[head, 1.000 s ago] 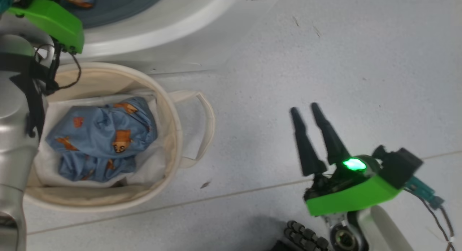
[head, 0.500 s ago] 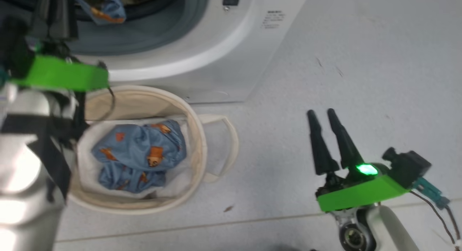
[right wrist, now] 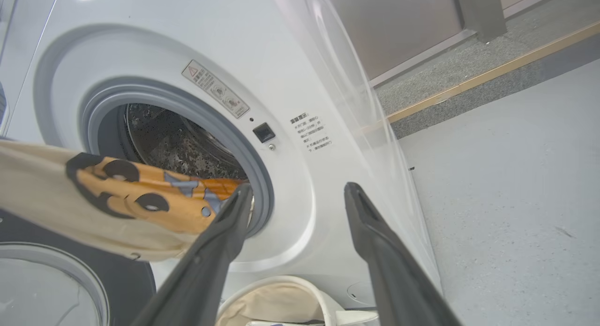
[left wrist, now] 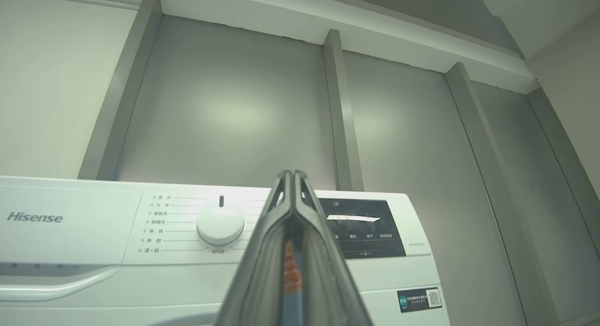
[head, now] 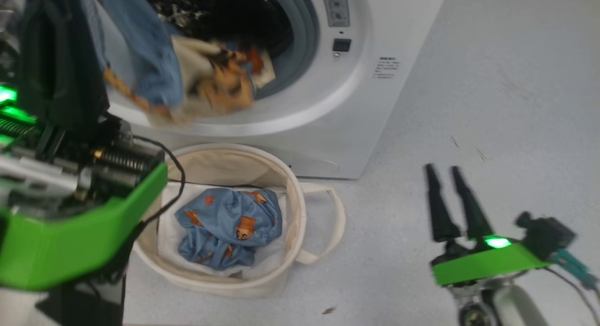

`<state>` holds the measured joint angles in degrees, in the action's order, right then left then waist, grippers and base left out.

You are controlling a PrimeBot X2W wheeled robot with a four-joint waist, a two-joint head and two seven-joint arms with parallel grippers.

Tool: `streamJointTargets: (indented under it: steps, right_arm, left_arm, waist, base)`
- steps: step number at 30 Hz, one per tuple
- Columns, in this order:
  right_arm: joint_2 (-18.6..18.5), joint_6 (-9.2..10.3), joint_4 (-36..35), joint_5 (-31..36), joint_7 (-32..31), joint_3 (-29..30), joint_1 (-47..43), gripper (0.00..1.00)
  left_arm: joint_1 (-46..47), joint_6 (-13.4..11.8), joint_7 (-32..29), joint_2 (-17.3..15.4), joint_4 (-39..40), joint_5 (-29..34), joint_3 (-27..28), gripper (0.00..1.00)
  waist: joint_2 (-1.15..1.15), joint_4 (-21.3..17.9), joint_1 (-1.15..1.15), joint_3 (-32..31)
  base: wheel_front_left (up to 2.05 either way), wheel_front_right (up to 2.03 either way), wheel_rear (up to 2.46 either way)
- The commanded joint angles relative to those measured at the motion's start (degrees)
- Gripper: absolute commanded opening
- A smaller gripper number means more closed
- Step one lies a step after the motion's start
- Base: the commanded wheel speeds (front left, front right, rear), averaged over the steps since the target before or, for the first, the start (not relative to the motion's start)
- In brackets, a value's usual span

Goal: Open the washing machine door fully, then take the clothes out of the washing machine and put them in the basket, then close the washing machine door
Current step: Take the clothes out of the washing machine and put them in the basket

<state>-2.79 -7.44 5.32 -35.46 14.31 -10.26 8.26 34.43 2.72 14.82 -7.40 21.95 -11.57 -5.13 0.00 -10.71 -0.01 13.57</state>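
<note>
Our left pincer [left wrist: 293,177] is pressed together on a garment [head: 154,68], and the left wrist view shows a sliver of blue and orange cloth between its fingers. The garment is blue with a cream panel and orange figures. It hangs blurred in front of the drum mouth [head: 243,11] of the machine [head: 361,110], above the basket [head: 294,208]. We cannot tell whether its far end is clear of the drum. The basket stands on the floor [head: 468,105] just beside the machine's front, below the drum mouth, with one loop handle turned to our right. Inside it a second garment [head: 229,223], blue with orange figures, lies crumpled on a white sheet [head: 166,244]. The door [right wrist: 133,288] is swung open, its black rim and glass showing at the lower left of the right wrist view. Our right pincer [head: 442,172] is spread and pinches nothing. It hangs over the floor to the right of the basket and well apart from it, fingers pointing toward the machine.
</note>
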Motion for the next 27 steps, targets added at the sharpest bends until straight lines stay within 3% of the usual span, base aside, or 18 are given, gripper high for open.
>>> streamJointTargets:
  steps: [1,10,27]
  right_arm:
    - [-0.1,-0.05,-1.9,0.0,0.7,0.4,-0.1,1.0]
    - [-0.1,-0.05,-1.3,0.2,0.7,1.5,-0.7,1.0]
    - [-0.1,-0.05,-0.4,0.0,0.7,1.4,-0.6,1.0]
  left_arm:
    - [0.0,0.5,0.2,-0.6,3.0,0.9,1.5,0.0]
    - [-2.9,2.0,0.2,2.6,6.9,2.6,2.1,0.0]
    - [-3.7,3.6,0.2,3.5,1.6,3.2,4.8,0.0]
  waist:
    - [0.0,1.3,0.01,-1.2]
    - [0.0,2.2,0.01,-3.0]
    - [0.0,2.0,0.01,-2.0]
  base:
    - [0.0,0.0,0.0]
    - [0.0,0.0,0.0]
    - [0.0,0.0,0.0]
